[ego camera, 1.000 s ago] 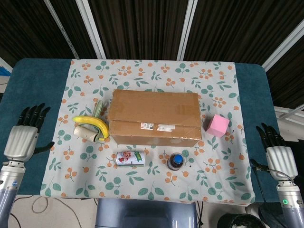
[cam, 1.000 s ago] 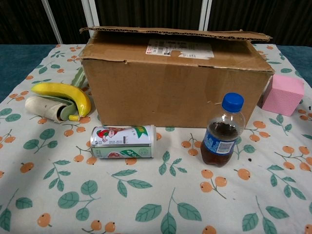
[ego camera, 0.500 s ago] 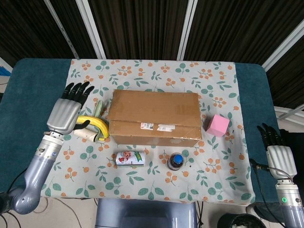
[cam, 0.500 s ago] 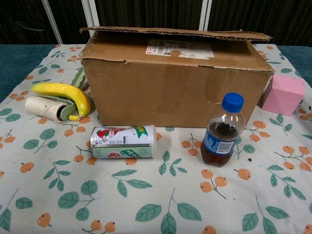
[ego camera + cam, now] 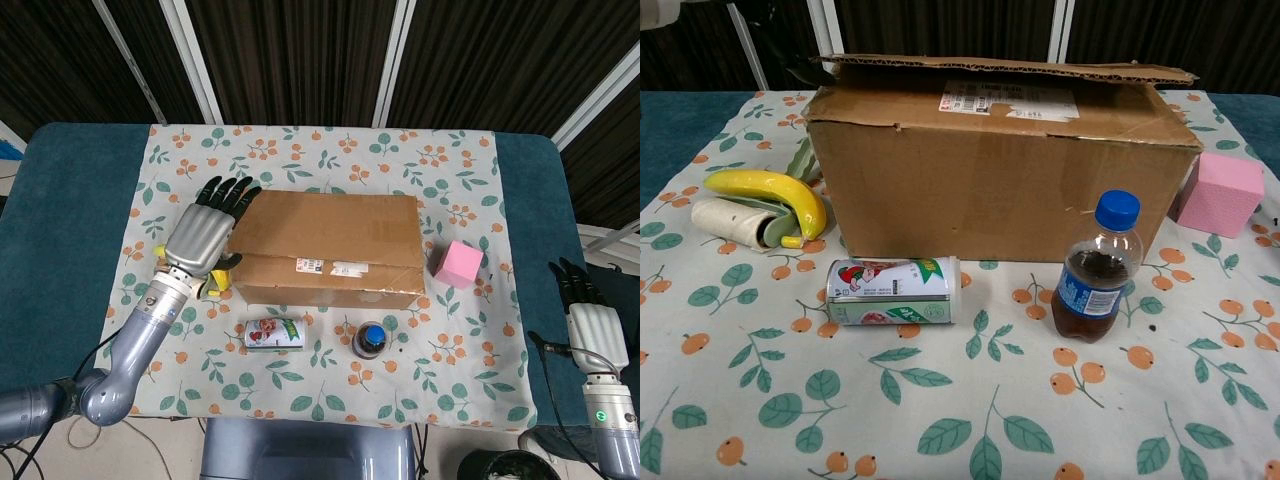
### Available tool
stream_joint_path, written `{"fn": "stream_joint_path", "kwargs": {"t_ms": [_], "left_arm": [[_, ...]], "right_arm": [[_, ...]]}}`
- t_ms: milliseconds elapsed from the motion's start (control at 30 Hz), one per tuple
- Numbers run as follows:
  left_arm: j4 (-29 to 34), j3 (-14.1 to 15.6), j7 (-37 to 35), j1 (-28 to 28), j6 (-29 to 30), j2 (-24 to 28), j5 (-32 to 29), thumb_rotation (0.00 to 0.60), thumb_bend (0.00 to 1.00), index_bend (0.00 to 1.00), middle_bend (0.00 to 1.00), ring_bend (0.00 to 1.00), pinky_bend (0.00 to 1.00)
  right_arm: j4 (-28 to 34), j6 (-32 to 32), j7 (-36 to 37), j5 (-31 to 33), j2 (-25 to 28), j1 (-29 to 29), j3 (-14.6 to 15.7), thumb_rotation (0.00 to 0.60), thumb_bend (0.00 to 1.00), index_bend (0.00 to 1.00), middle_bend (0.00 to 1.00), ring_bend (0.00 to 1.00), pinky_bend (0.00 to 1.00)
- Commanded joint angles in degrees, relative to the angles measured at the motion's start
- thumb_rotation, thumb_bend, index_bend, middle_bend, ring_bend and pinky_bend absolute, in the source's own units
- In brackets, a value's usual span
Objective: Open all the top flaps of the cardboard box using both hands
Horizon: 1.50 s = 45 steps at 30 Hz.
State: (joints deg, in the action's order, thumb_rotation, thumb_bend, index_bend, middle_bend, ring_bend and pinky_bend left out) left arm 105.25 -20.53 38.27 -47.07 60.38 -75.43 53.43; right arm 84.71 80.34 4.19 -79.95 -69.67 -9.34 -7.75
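Note:
A brown cardboard box (image 5: 325,247) (image 5: 1000,165) stands mid-table with its top flaps lying down; in the chest view the far flap edge is slightly raised. My left hand (image 5: 205,232) hovers at the box's left end, fingers spread and pointing toward the top left corner, holding nothing. Only a sliver of the left hand (image 5: 655,10) shows at the chest view's top left corner. My right hand (image 5: 590,318) hangs off the table's right edge, far from the box, fingers straight and empty.
A banana (image 5: 770,190) and a paper roll (image 5: 730,222) lie left of the box, partly under my left hand in the head view. A drink can (image 5: 273,332) and a cola bottle (image 5: 370,340) sit in front. A pink cube (image 5: 458,264) is at the right.
My left hand has swung from the table's left edge over the banana to the box's left end. My right hand has drifted slightly lower and rightward.

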Motion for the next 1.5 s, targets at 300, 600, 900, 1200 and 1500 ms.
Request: {"fn": "stream_joint_path", "kwargs": {"t_ms": [300, 600, 900, 1200, 1500], "left_arm": [[-4.5, -0.8, -0.1, -4.6, 0.5, -3.2, -0.3, 0.6, 0.27, 0.0, 0.0, 0.0, 0.0], [-16.9, -4.5, -0.3, -12.0, -2.7, -5.0, -0.1, 0.6, 0.27, 0.0, 0.0, 0.0, 0.0], [-32.6, -6.0, -1.2, -19.4, -8.1, -8.4, -0.8, 0.6, 0.27, 0.0, 0.0, 0.0, 0.0], [-48.0, -5.9, -2.8, -25.2, -12.5, -13.1, -2.1, 0.6, 0.27, 0.0, 0.0, 0.0, 0.0], [-48.4, -5.4, -5.4, -24.9, -12.6, -13.2, -3.2, 0.6, 0.36, 0.0, 0.0, 0.01, 0.1]], "right_arm": [[0.5, -0.1, 0.6, 0.3, 0.2, 0.1, -0.1, 0.6, 0.17, 0.0, 0.0, 0.0, 0.2], [1.1, 0.2, 0.7, 0.1, 0.7, 0.4, -0.1, 0.6, 0.17, 0.0, 0.0, 0.0, 0.2], [1.5, 0.3, 0.7, 0.5, 0.8, 0.6, -0.3, 0.6, 0.17, 0.0, 0.0, 0.0, 0.2], [1.6, -0.5, 0.7, 1.4, 0.8, 0.5, -0.5, 0.6, 0.17, 0.0, 0.0, 0.0, 0.2], [1.7, -0.9, 1.3, 1.7, 1.0, 0.4, -0.6, 0.6, 0.17, 0.0, 0.0, 0.0, 0.2]]}}
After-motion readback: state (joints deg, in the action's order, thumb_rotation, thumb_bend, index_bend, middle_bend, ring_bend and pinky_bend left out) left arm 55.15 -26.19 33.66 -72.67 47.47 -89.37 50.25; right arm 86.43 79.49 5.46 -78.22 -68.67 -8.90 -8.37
